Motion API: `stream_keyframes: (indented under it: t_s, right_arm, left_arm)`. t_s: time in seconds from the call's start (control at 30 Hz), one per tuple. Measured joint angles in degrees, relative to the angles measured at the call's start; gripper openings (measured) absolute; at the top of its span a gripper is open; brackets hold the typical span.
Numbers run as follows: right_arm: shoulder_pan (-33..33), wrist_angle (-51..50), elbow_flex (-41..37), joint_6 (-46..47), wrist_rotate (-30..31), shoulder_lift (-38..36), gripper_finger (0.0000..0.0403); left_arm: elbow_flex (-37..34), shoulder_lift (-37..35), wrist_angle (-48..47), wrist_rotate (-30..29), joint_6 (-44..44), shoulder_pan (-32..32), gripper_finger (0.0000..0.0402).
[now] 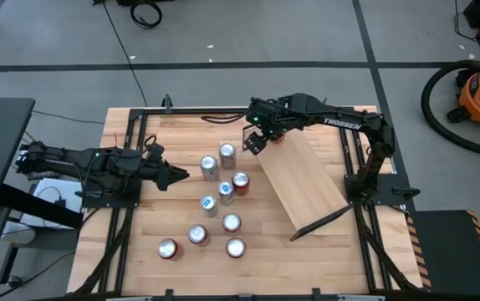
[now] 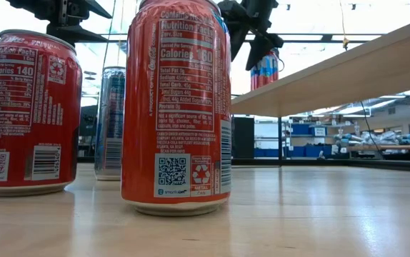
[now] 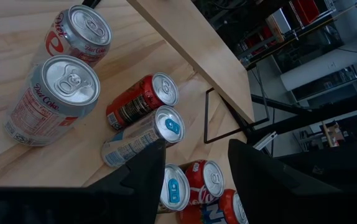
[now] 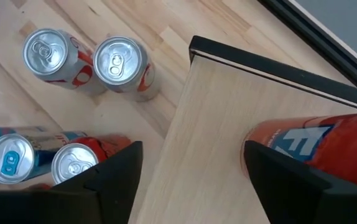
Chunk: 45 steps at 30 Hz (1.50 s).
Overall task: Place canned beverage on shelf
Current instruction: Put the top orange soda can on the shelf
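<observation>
The shelf (image 1: 303, 180) is a light wood sloped board on thin black supports, right of the table's middle. A red-orange can with blue lettering (image 4: 318, 146) sits on the shelf's far upper end; it also shows in the low view (image 2: 264, 69). My right gripper (image 1: 255, 140) hovers over that end, open, its fingers (image 4: 104, 180) spread over bare board, with the can just beyond one finger. My left gripper (image 1: 177, 176) is open and empty (image 3: 194, 149) left of a group of several cans (image 1: 219, 196) standing on the tabletop. My right gripper has the can on the shelf (image 4: 290, 140) beside the outer side of one finger. That finger hides the place, so I cannot tell whether it touches the can.
Two silver cans (image 1: 217, 159) stand nearest the shelf's upper end, with red and blue cans (image 1: 232, 186) beside them and more toward the near edge (image 1: 198, 238). Black frame rails (image 1: 123, 201) run along both table sides.
</observation>
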Motion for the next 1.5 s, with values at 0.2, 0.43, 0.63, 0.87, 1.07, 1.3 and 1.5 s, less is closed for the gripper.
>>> stream_keyframes:
  t_s: [0.2,0.43,0.63,0.87,1.07,1.3,1.5]
  right_arm:
    - [-0.27,-0.56,0.0,1.07,0.46,0.0,0.0296]
    - [-0.31,-1.06,0.0,1.14,1.48,0.0,0.0297]
    - [-0.58,-1.68,0.0,1.24,2.26,0.0,0.0297]
    - [-1.85,-3.56,0.0,1.42,3.15,0.0,0.0297]
    - [-2.56,-3.7,0.0,1.12,3.21,0.0,0.0297]
    - [-2.65,-3.79,0.0,0.99,4.02,0.0,0.0297]
    - [-2.49,-2.36,0.0,-1.13,0.28,0.0,0.0297]
  left_arm:
    - [0.0,0.0,0.02,0.0,0.0,-0.02,0.0185]
    - [0.0,0.0,0.02,0.0,0.0,-0.02,0.0185]
    - [0.0,0.0,0.02,0.0,0.0,-0.02,0.0185]
    - [0.0,0.0,0.01,0.0,0.0,-0.02,0.0185]
    - [0.0,0.0,0.02,0.0,0.0,-0.02,0.0185]
    - [0.0,0.0,0.02,0.0,0.0,-0.02,0.0185]
    - [-0.01,0.0,0.02,0.0,0.0,-0.02,0.0185]
